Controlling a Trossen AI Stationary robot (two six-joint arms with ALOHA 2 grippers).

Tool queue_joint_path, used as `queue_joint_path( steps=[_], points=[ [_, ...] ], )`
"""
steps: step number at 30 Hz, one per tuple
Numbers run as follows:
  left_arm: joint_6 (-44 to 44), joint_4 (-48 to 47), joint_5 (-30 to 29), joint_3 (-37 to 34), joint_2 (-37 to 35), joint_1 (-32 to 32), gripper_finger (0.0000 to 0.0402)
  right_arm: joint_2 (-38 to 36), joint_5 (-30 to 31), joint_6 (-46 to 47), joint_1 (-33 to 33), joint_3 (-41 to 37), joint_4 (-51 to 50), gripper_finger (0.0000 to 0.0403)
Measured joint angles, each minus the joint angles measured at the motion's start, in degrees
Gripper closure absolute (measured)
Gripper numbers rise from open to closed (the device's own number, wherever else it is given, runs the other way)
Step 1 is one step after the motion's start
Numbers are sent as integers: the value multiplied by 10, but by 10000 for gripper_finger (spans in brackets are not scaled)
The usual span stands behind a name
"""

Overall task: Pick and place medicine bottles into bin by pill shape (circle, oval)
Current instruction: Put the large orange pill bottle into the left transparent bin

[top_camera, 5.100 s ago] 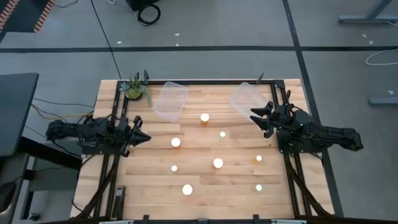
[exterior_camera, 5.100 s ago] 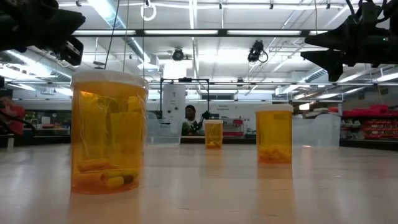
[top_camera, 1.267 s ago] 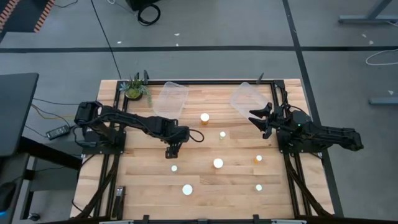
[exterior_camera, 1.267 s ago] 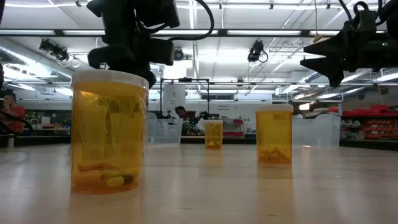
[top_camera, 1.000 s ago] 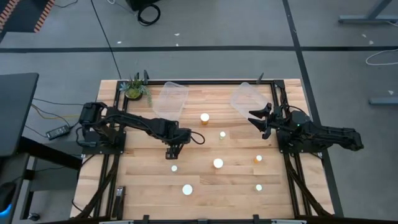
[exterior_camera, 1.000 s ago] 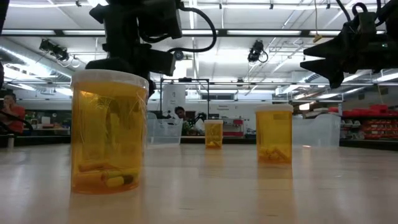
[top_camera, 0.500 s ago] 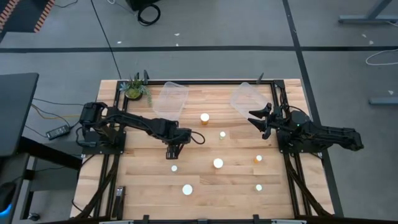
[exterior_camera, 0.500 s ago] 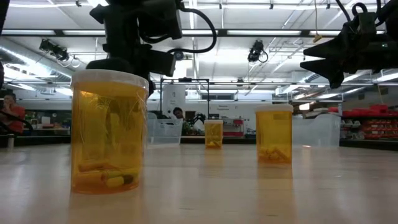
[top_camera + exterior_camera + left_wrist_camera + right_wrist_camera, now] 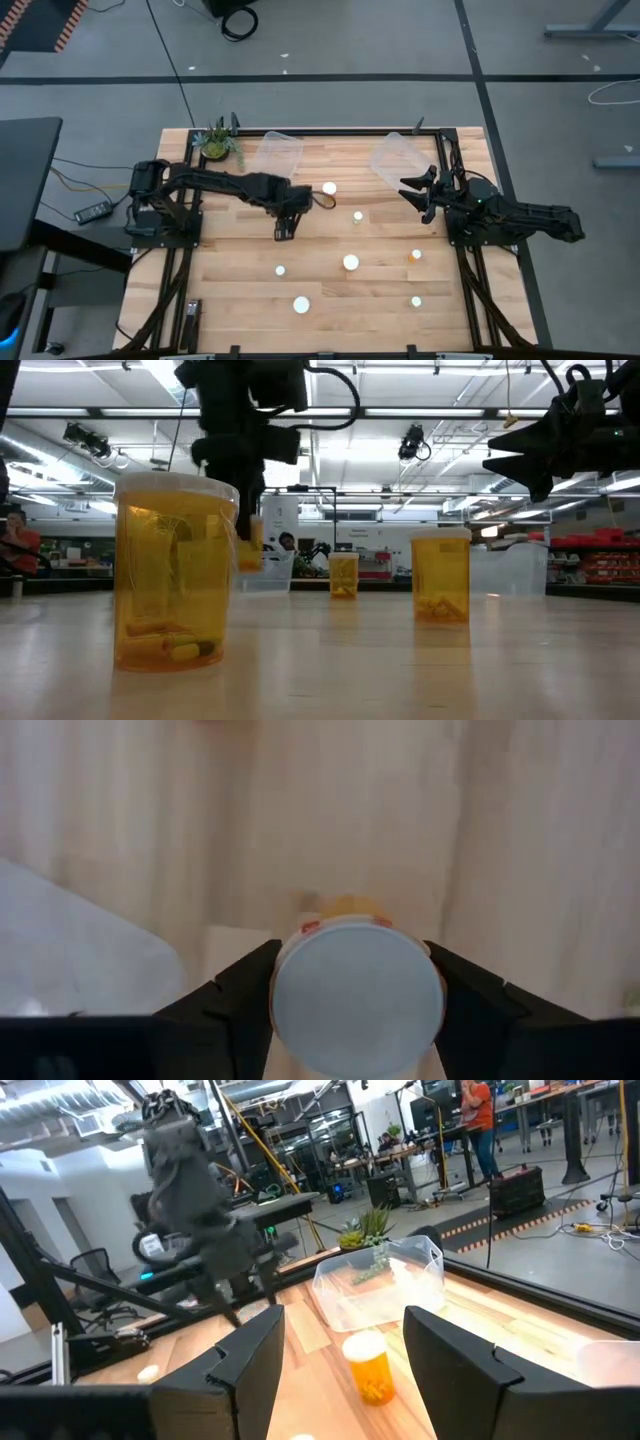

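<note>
My left gripper (image 9: 283, 230) is shut on a small orange bottle with a white cap (image 9: 357, 995), held above the table's middle left; the low view shows the bottle (image 9: 250, 545) in the air. Other white-capped orange bottles stand upright on their bases: one far off (image 9: 329, 188), one beside it (image 9: 358, 216), and several nearer (image 9: 351, 262). My right gripper (image 9: 412, 197) is open and empty, next to the right clear tub (image 9: 395, 158). My left gripper pinches the bottle at its top, the white cap's rim (image 9: 285, 970) between its two fingers (image 9: 245, 990). The fingers come from above, pointing down. The bottle hangs upright below them, its orange body (image 9: 252, 550) lifted clear of the table.
Two clear tubs lie at the far side, left (image 9: 272, 158) and right. A small plant (image 9: 216, 142) stands at the far left corner. In the low view a big bottle (image 9: 175, 570) stands close to the camera. A person shows in the room behind.
My left gripper has come down and in toward the table's middle and taken the bottle. The bottle, which stood on the table, is now lifted clear and stays upright. My right arm has kept still.
</note>
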Motion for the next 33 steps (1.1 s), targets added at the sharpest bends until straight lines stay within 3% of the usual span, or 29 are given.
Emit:
queue_joint_path(
  steps=[10,33],
  points=[
    [37,-11,0,69,0,89,178,0,0,0,0,0,0,189],
    [45,40,0,72,10,291,174,0,0,0,0,0,0,189]
  ],
)
